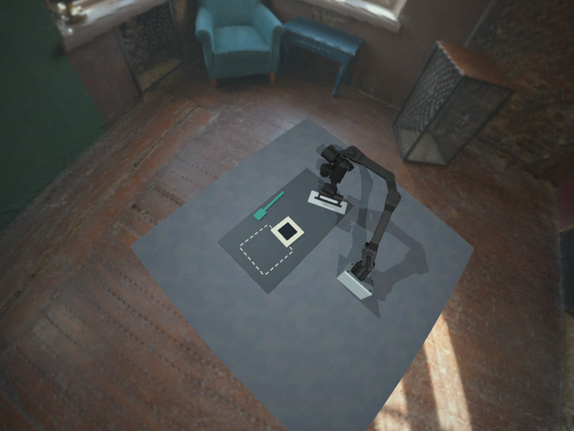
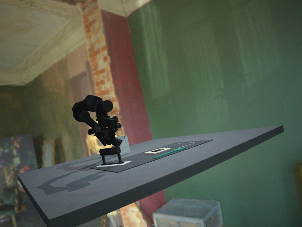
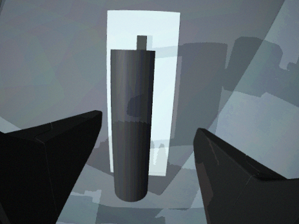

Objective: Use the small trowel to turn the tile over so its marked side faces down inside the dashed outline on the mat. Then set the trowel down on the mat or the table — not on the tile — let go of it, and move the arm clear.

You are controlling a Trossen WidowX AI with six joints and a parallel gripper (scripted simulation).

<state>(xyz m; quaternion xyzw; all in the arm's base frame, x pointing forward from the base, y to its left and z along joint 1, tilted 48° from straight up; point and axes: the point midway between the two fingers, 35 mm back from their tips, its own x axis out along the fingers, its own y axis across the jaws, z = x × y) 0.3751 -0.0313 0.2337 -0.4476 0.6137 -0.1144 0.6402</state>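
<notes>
The trowel has a white flat blade (image 1: 315, 199) (image 2: 123, 162) (image 3: 165, 70) and a dark bar handle (image 2: 110, 151) (image 3: 131, 134) raised on two posts. It lies at the far right end of the dark mat (image 1: 271, 283) (image 2: 199, 141). My gripper (image 1: 329, 190) (image 2: 112, 144) (image 3: 149, 127) is open just above the handle, with one finger on each side of it and not touching. The cream tile (image 1: 287, 230) (image 2: 157, 151) lies with its black marked side up, beside the dashed outline (image 1: 252, 260) (image 2: 182, 142).
A teal spatula-like tool (image 1: 268, 205) (image 2: 169, 153) lies on the mat's far-left edge. The arm base (image 1: 354, 283) stands on the grey table (image 1: 278, 362) to the right of the mat. A wire cage (image 1: 445, 106) stands on the floor beyond.
</notes>
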